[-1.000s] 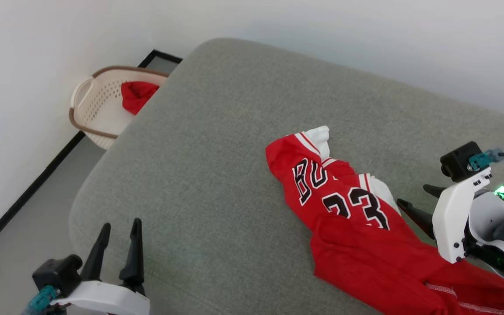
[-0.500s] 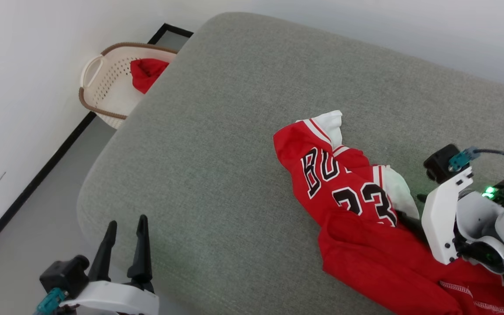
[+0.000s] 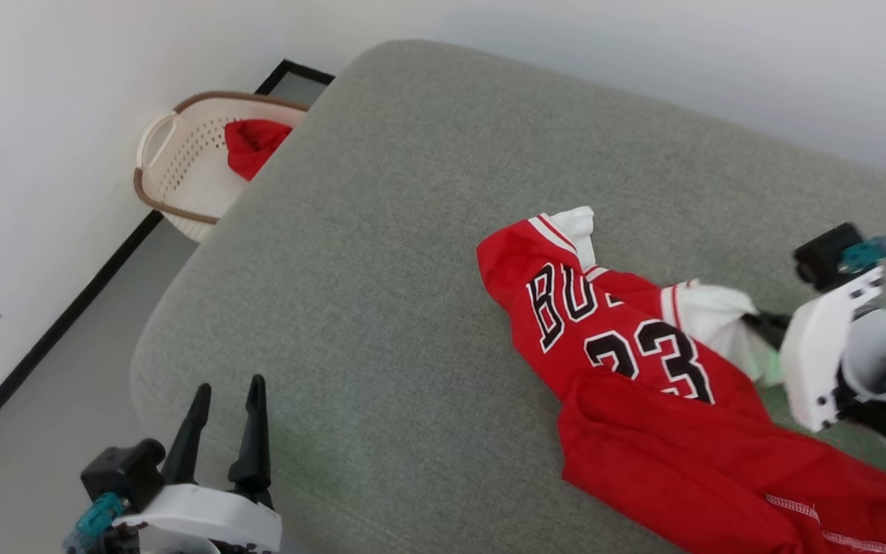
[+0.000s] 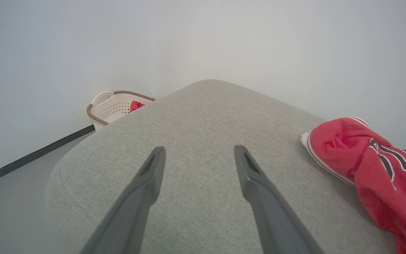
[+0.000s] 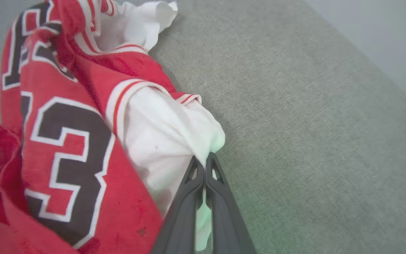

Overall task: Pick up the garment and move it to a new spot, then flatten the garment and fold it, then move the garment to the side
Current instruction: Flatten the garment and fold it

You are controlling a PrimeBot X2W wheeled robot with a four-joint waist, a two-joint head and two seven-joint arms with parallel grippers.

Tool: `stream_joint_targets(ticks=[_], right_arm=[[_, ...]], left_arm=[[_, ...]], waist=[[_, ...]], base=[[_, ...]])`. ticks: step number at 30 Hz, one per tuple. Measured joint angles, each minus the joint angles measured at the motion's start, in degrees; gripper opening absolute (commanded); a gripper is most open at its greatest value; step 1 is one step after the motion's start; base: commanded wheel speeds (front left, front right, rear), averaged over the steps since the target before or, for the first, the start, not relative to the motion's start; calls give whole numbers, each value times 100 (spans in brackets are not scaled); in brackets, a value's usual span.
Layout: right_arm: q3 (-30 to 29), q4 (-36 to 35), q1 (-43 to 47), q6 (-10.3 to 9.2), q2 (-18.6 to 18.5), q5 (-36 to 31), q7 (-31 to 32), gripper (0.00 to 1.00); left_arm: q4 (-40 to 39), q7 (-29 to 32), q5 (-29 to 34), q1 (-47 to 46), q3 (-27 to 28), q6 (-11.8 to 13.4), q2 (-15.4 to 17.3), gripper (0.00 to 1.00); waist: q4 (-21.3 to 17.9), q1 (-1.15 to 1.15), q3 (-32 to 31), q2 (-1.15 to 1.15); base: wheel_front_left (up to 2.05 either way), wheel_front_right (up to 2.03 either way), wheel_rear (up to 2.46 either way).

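The red jersey lies crumpled on the right part of the grey cushion, its black letters and number facing up and its lower red cloth spread towards the near edge. The right claw is pinched shut on the jersey's white sleeve, fingertips pressed together with white fabric caught between them. The left claw hangs over the cushion's near left corner, fingers spread wide and holding nothing, well apart from the jersey. Beyond the cushion's far left corner, a cream laundry basket on the floor holds a small red cloth.
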Motion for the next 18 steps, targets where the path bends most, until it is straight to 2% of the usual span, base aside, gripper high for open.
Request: stream_joint_targets(ticks=[8, 18], right_arm=[[-528, -24, 132, 0, -359, -74, -285, 0], [-1145, -58, 285, 0, -669, -277, -358, 0]], left_arm=[[209, 0, -1, -137, -159, -25, 165, 100], [191, 0, 0, -192, -90, -32, 299, 100]], waist=[[-184, 0, -215, 0], [-794, 0, -266, 0]], base=[[0, 0, 0], [0, 0, 0]])
